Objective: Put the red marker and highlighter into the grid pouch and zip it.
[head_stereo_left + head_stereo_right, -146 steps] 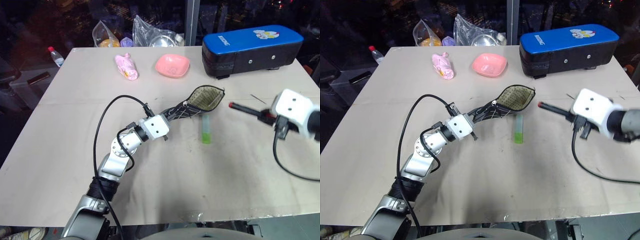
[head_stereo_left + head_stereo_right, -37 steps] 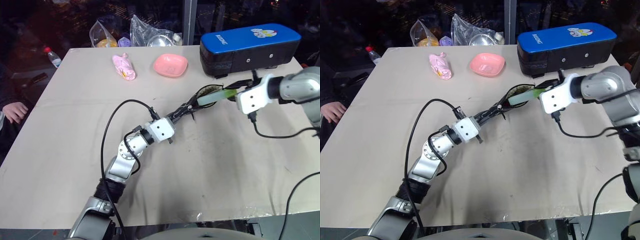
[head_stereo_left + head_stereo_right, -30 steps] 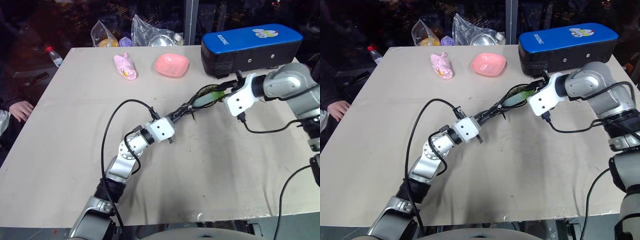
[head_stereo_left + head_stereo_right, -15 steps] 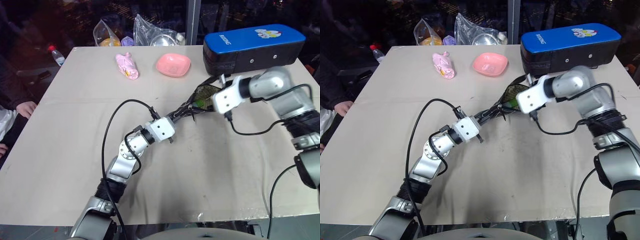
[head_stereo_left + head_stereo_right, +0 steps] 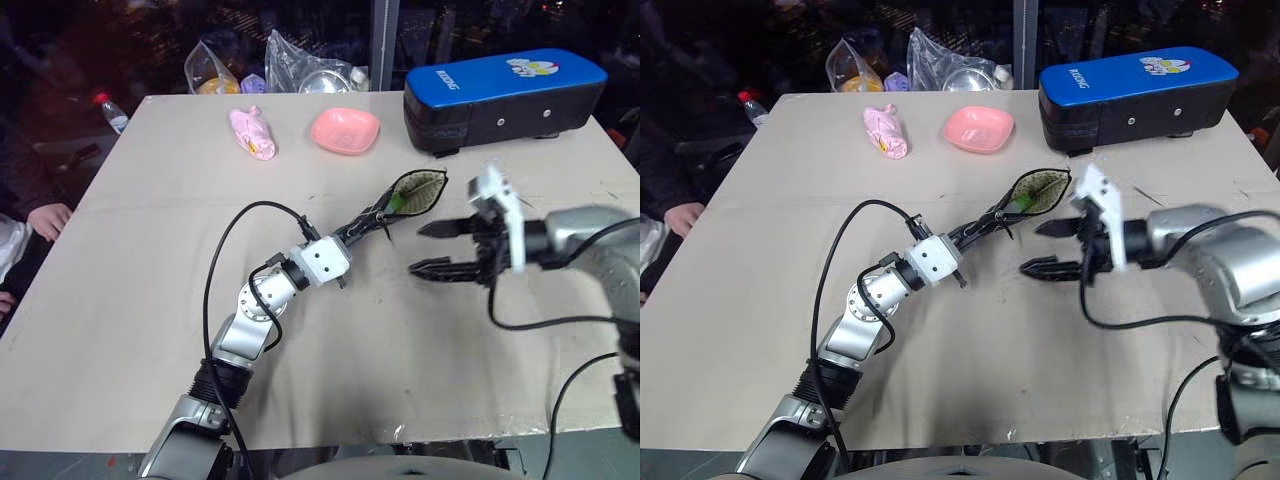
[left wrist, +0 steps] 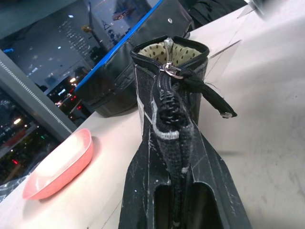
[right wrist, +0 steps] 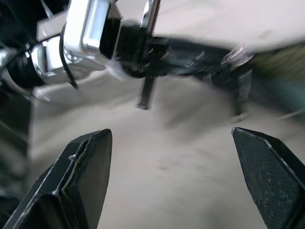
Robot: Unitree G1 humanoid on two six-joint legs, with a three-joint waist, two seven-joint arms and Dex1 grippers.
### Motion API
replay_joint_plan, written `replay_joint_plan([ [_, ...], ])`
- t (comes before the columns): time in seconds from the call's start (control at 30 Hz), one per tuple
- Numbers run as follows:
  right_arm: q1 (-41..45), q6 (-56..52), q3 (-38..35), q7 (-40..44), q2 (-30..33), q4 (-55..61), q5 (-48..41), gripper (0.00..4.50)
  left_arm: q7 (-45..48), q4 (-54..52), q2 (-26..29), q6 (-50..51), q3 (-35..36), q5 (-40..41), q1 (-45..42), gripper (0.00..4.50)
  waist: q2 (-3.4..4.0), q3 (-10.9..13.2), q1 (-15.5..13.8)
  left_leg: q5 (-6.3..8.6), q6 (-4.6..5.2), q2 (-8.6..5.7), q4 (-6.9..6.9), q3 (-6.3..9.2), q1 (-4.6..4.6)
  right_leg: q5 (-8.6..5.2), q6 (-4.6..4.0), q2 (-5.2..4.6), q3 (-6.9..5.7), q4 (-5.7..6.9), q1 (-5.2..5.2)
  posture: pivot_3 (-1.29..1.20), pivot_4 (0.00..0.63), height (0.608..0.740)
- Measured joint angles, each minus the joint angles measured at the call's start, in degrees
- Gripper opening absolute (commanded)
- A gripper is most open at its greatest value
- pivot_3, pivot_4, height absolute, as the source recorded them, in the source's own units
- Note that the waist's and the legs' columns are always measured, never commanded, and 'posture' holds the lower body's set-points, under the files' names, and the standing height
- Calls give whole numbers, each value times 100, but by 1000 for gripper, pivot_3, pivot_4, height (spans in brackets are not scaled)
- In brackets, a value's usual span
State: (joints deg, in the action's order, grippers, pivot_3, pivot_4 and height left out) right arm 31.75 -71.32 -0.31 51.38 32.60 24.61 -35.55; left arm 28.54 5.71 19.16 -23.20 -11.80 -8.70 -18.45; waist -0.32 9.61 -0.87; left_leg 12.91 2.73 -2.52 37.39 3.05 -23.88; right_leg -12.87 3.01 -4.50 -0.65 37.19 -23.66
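Observation:
My left gripper [image 5: 362,226] is shut on the closed end of the grid pouch [image 5: 415,192] and holds it up off the table. The pouch mouth gapes open toward the blue case and shows its dotted tan lining. A green tip of the highlighter [image 5: 397,204] pokes out just inside the mouth. The zipper pull [image 6: 169,69] sits at the open end. The red marker is hidden. My right gripper [image 5: 430,248] hovers just right of the pouch, open wide, with nothing between its fingers [image 7: 86,171].
A blue-topped black case [image 5: 505,95] stands at the back right. A pink dish [image 5: 345,130] and a pink packet [image 5: 252,135] lie at the back, with plastic bags [image 5: 300,65] behind. A bottle [image 5: 112,112] and a person's hand [image 5: 45,215] are at the left edge.
My right gripper has opened, letting go of the highlighter inside the pouch mouth, and drawn back to the right and toward me. The left arm and pouch have kept still.

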Motion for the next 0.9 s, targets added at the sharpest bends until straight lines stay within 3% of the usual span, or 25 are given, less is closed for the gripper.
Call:
replay_joint_plan([
  [0.2,93,50,3,-1585,-1355,-513,377,4047,72,1,-1,0,-3,6,-25,0,0,0,6,-1,0,-17,1,1,0,0,1,3,-3,12,-4,0,150,734],
  [0.33,326,38,-80,-2053,-1730,-583,369,4047,104,1,2,0,4,33,-29,0,0,0,12,-1,0,-17,0,1,3,0,2,27,-5,22,-7,0,150,734],
  [0.43,339,38,-78,-2201,-1853,-583,340,3261,101,1,17,3,26,45,-28,0,1,0,15,-1,0,-16,0,1,4,-1,1,32,-11,25,-7,0,150,734],
  [0.63,339,48,-63,-2323,-1939,-577,259,483,65,1,13,31,51,45,-25,0,0,0,18,-1,1,-15,1,-2,7,-1,1,36,-12,30,-7,0,150,734],
  [0.7,339,67,-71,-2346,-1889,-577,260,55,60,1,11,30,46,44,-24,0,0,0,20,-1,1,-15,1,-3,7,-1,2,37,-12,30,-7,0,150,734],
  [0.9,339,25,-187,-2442,-1774,-580,170,55,59,1,5,30,30,44,-20,0,1,0,20,-1,1,-14,1,-3,7,-1,1,39,-12,32,-7,0,150,734],
])
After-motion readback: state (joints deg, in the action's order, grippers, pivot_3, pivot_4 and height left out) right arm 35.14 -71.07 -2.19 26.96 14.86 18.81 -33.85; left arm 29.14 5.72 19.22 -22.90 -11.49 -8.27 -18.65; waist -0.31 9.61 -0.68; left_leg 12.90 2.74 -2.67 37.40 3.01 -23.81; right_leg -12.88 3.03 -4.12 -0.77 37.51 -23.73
